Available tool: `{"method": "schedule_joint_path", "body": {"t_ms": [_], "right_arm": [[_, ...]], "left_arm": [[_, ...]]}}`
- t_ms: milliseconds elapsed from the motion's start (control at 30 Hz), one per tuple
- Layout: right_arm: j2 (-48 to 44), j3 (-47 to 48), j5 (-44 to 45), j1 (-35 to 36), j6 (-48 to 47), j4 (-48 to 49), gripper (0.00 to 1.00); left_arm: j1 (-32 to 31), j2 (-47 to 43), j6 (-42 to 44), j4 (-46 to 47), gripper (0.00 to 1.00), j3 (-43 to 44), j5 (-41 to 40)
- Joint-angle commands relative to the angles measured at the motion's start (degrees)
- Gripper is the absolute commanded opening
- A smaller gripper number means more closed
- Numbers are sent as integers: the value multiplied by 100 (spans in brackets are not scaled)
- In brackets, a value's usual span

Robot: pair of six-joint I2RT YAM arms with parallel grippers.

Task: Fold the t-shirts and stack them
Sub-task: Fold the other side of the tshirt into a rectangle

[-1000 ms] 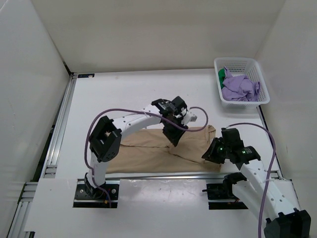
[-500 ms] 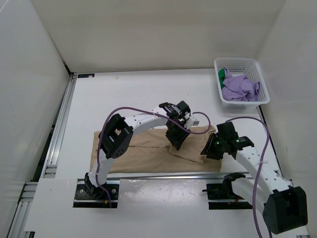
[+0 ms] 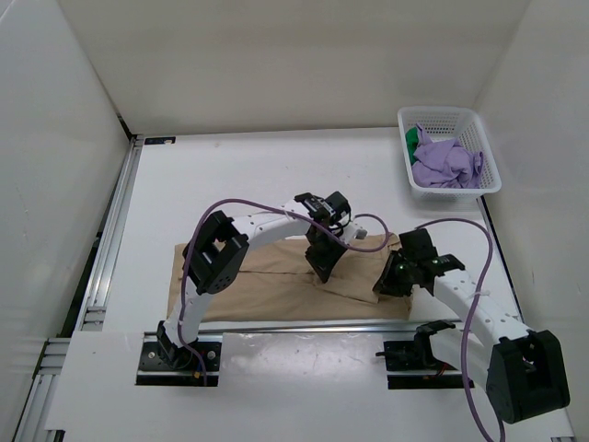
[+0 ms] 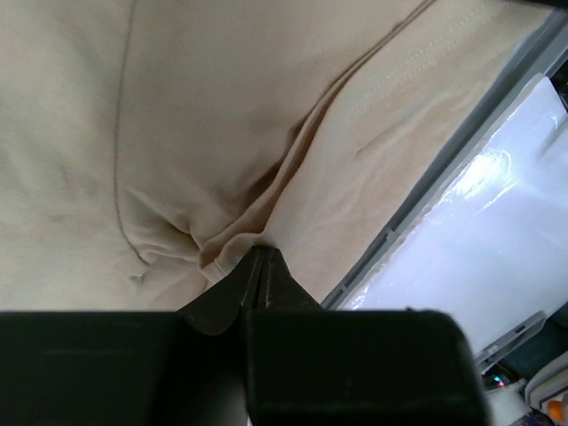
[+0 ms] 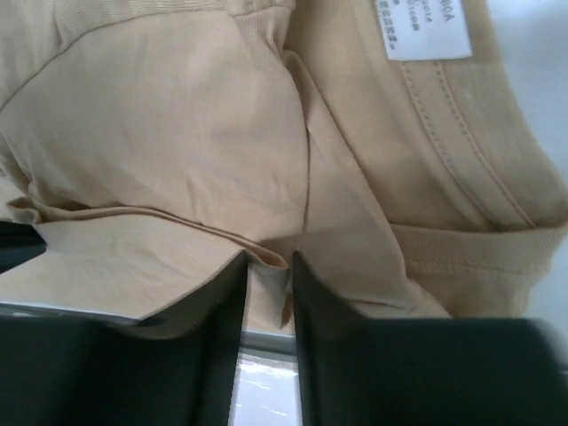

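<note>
A tan t-shirt (image 3: 258,285) lies spread across the near part of the table, bunched at its right half. My left gripper (image 3: 324,267) is down on its middle, shut on a pinched fold of the cloth; in the left wrist view the closed tips (image 4: 259,253) bite into the tan t-shirt (image 4: 177,115). My right gripper (image 3: 386,281) is at the shirt's right part, near the collar. In the right wrist view its fingers (image 5: 268,262) are closing on a layered edge of the shirt (image 5: 177,133), with the white neck label (image 5: 424,27) above.
A white basket (image 3: 437,110) at the back right holds a purple garment (image 3: 444,161) and a green one (image 3: 410,138). A metal rail (image 3: 304,324) runs along the table's front edge, just below the shirt. Another rail (image 3: 110,239) lines the left side.
My right gripper has moved a little down toward the shirt. My left arm's elbow swung right, and its gripper settled slightly lower on the cloth.
</note>
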Motion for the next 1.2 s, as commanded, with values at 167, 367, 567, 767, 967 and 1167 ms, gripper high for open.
{"method": "schedule_joint_path", "body": {"t_ms": [167, 367, 567, 767, 967, 1167], "right_arm": [[-284, -167, -303, 19, 44, 283, 0], [-1171, -377, -504, 19, 44, -165, 0], [-1717, -966, -804, 72, 202, -219, 0], [-1884, -1072, -804, 72, 96, -438, 0], [-1885, -1072, -1014, 72, -149, -562, 9], [-2078, -941, -1392, 72, -272, -684, 31]], "left_arm": [[-20, -397, 43, -105, 11, -201, 308], [-20, -661, 43, -167, 11, -464, 423], [-214, -794, 43, -219, 11, -789, 291], [-266, -978, 43, -203, 24, -737, -24], [-74, -978, 43, 88, 33, -307, -491], [260, -1135, 43, 88, 33, -324, -807]]}}
